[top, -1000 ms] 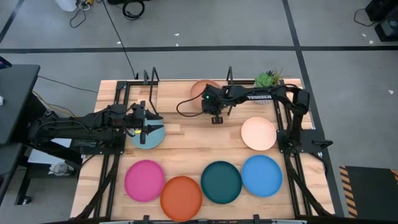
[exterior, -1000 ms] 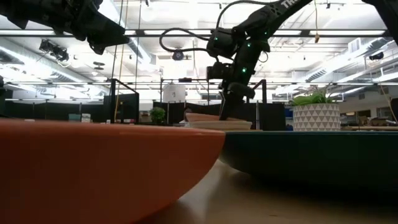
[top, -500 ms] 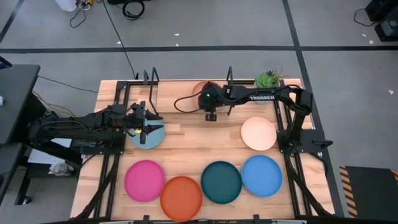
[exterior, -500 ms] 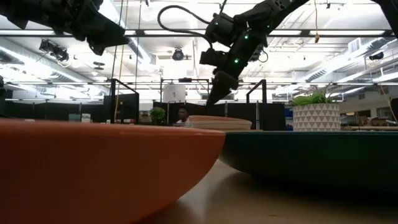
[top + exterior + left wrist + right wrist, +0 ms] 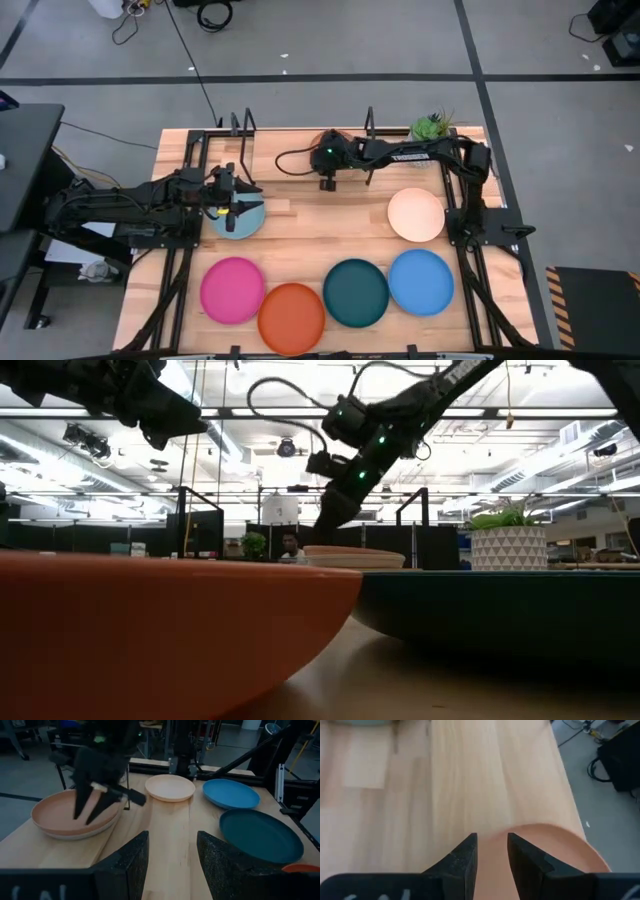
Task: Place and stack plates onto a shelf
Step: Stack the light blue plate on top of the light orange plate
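The peach-orange plate point(image 5: 322, 140) lies at the table's far edge between the shelf's black wire uprights point(image 5: 369, 121). A paler rim point(image 5: 75, 834) shows under it. My right gripper point(image 5: 327, 183) hangs open just over that plate's near rim point(image 5: 540, 845), fingers slanting down. My left gripper point(image 5: 238, 200) is open, held above the light blue plate point(image 5: 240, 220) at the table's left. Pale peach point(image 5: 415, 215), magenta point(image 5: 232, 290), orange point(image 5: 292, 318), teal point(image 5: 355, 292) and blue point(image 5: 420, 282) plates lie flat on the table.
A potted plant point(image 5: 432, 127) stands at the far right corner beside the shelf. Black frame rails point(image 5: 470, 270) run along both table sides. Bare wood point(image 5: 320, 225) lies between the far plate and the near row. A person point(image 5: 291, 546) shows in the room behind.
My right gripper has moved toward the table's left and a little toward the far edge, rising off the peach-orange plate's rim and tipping so that its fingers slant. My left arm has kept still.
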